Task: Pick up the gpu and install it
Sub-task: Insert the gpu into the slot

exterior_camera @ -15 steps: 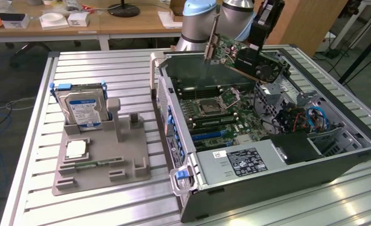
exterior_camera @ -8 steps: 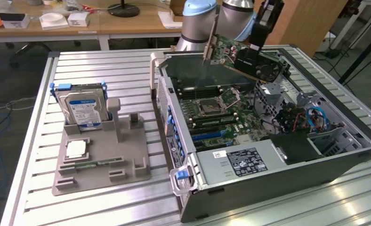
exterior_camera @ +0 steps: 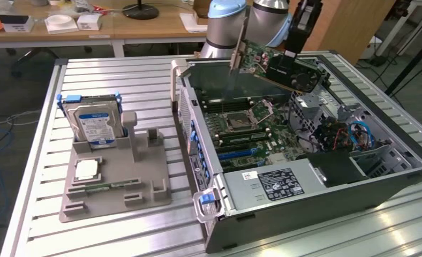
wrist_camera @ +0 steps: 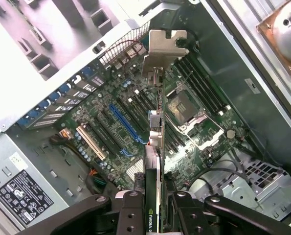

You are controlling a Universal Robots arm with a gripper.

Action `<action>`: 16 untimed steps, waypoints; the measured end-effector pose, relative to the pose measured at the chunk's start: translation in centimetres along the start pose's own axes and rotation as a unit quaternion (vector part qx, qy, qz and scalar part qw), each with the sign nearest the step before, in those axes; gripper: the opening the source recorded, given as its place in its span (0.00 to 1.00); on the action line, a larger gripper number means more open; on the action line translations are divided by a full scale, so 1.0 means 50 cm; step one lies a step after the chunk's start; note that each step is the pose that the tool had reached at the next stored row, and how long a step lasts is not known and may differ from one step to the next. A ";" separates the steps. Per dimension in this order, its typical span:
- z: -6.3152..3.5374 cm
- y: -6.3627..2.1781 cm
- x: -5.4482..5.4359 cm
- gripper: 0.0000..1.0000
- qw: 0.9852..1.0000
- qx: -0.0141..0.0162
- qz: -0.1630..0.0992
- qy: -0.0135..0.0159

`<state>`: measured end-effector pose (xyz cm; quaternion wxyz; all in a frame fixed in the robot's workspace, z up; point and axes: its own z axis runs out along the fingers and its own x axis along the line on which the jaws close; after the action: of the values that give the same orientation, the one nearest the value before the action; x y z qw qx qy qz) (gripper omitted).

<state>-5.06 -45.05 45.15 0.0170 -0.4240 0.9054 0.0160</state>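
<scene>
Black two-fingered robot gripper [exterior_camera: 291,55] is seen clamped on the upper edge of the gpu [exterior_camera: 260,59], a thin green circuit card with a round black fan and a silver metal end bracket. The card is held tilted in the air above the open black computer case [exterior_camera: 304,211], over its green motherboard [exterior_camera: 248,127] and clear of the slots. In the wrist view, the gripper [wrist_camera: 155,205] fingers [wrist_camera: 130,208] are pressed against both faces of the card [wrist_camera: 165,46]. On the slatted metal table [exterior_camera: 111,75], towards the exterior view's left, a silver hard drive with a blue label [exterior_camera: 93,126] is stood upright in a grey plastic holder [exterior_camera: 118,184].
</scene>
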 end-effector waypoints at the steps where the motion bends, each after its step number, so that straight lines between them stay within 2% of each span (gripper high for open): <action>1: 0.000 0.000 0.000 0.26 1.000 0.000 -0.003 0.000; 8: 0.000 0.000 0.000 0.26 1.000 -0.001 -0.028 0.000; 16: 0.000 0.000 0.000 0.26 0.998 -0.002 -0.056 0.001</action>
<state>-5.06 -45.06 45.14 0.0161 -0.4738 0.8803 0.0169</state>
